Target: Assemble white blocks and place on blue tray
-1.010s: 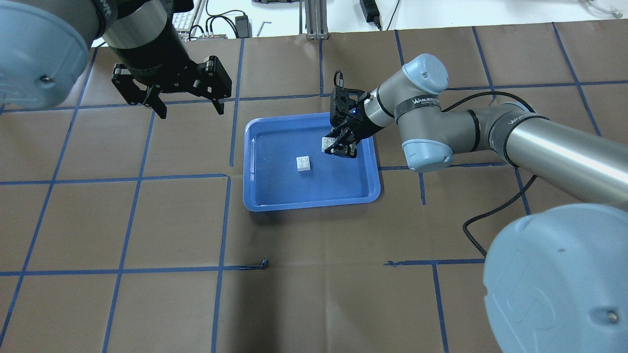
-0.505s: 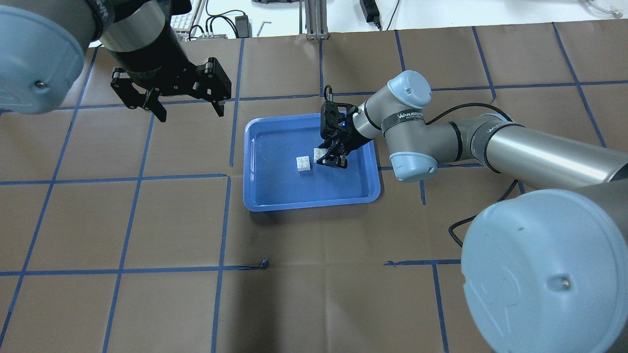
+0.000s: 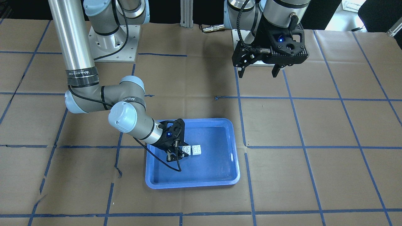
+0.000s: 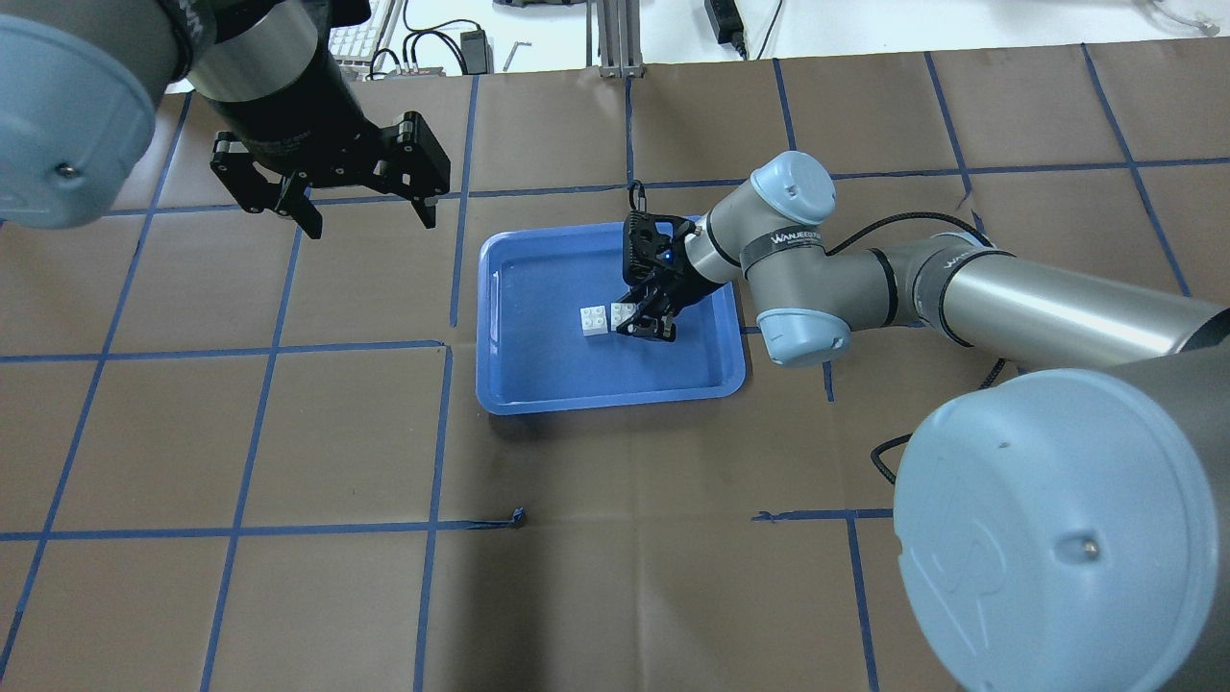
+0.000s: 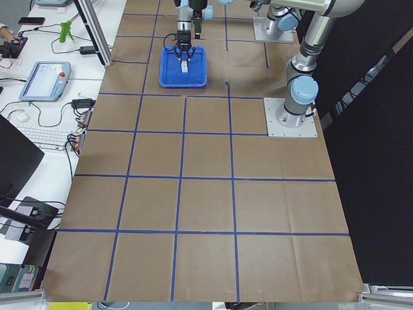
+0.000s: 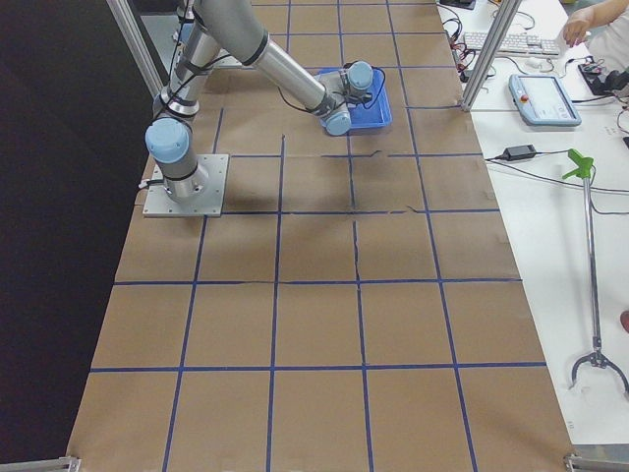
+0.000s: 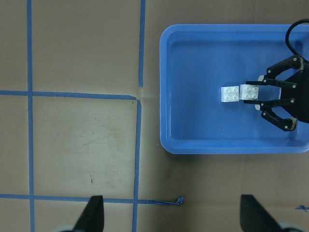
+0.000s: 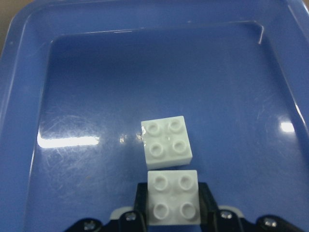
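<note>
- Brown paper bench (image 4: 615,596) ruled with blue tape lines (image 4: 336,346); white desk (image 4: 865,29) with cables past its far edge.
- Nearest the robot in the overhead view: bare paper and a torn tape scrap (image 4: 517,517), nothing of the task.
- Next out, blue tray (image 4: 615,404) flat on the bench. Inside its rim, at about the floor's middle: loose block (image 4: 594,320) and held block (image 4: 624,312), both white, both studs up.
- Right jaws closed on the held block, pinching two opposite sides, reaching into the tray from the robot's right.
- Carried in over the last second: well apart from the loose block a second ago, near it half a second ago, now just beside it with edges parallel. Thin gap or bare contact, cannot tell which.
- Loose block unmoved across all three overhead pictures, flat on the tray floor.
- Meaning for the task: approach nearly done, no join yet. Side by side, not one over the other. Probably still calls for a shift across until squarely above the four studs, then a press down. Some risk of shoving the loose block along the glossy floor if driven sideways at this height.
- Farther out, left jaws wide open and empty, hanging over bare bench beyond the tray's far-left corner, hardly shifted, no part in this step.
</note>
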You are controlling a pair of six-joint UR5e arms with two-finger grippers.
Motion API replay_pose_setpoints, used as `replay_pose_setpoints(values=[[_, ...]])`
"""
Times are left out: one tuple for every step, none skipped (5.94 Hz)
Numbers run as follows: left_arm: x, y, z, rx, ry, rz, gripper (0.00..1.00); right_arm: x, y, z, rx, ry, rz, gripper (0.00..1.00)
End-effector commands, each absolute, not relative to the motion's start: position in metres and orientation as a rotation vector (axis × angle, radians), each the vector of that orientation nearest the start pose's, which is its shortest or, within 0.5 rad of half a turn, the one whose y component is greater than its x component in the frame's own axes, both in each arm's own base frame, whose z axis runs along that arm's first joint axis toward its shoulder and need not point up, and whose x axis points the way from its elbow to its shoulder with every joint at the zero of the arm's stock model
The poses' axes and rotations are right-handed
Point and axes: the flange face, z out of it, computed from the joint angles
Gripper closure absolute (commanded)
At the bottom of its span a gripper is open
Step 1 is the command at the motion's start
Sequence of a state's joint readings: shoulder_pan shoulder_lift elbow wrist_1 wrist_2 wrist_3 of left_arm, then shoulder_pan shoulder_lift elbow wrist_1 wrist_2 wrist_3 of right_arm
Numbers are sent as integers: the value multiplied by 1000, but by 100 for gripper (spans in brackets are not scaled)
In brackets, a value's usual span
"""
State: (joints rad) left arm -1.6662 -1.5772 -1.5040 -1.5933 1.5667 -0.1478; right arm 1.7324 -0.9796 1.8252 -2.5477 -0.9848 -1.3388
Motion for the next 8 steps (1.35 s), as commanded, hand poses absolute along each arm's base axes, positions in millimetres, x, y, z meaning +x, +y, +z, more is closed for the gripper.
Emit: replay_pose_setpoints(values=[[-180,-481,516,-84,3142,-60,1,287,-566,152,-1828,1929,-581,75],[-179,-479,519,-84,3142,-68,1,287,-567,154,-1828,1935,-595,75],[-179,-479,519,-84,3142,-68,1,287,-566,153,-1823,1937,-593,75],[-179,-478,519,-84,3140,-68,1,286,-566,153,-1773,1976,-575,75],[-179,-478,519,-84,3140,-65,1,286,-566,153,-1773,1977,-575,75],[-179,-478,519,-84,3142,-68,1,287,-567,153,-1768,1978,-574,75],[-179,-478,519,-84,3140,-63,1,287,-566,153,-1768,1978,-573,75],[-179,-477,520,-84,3140,-63,1,294,-563,154,-1778,1967,-572,75]])
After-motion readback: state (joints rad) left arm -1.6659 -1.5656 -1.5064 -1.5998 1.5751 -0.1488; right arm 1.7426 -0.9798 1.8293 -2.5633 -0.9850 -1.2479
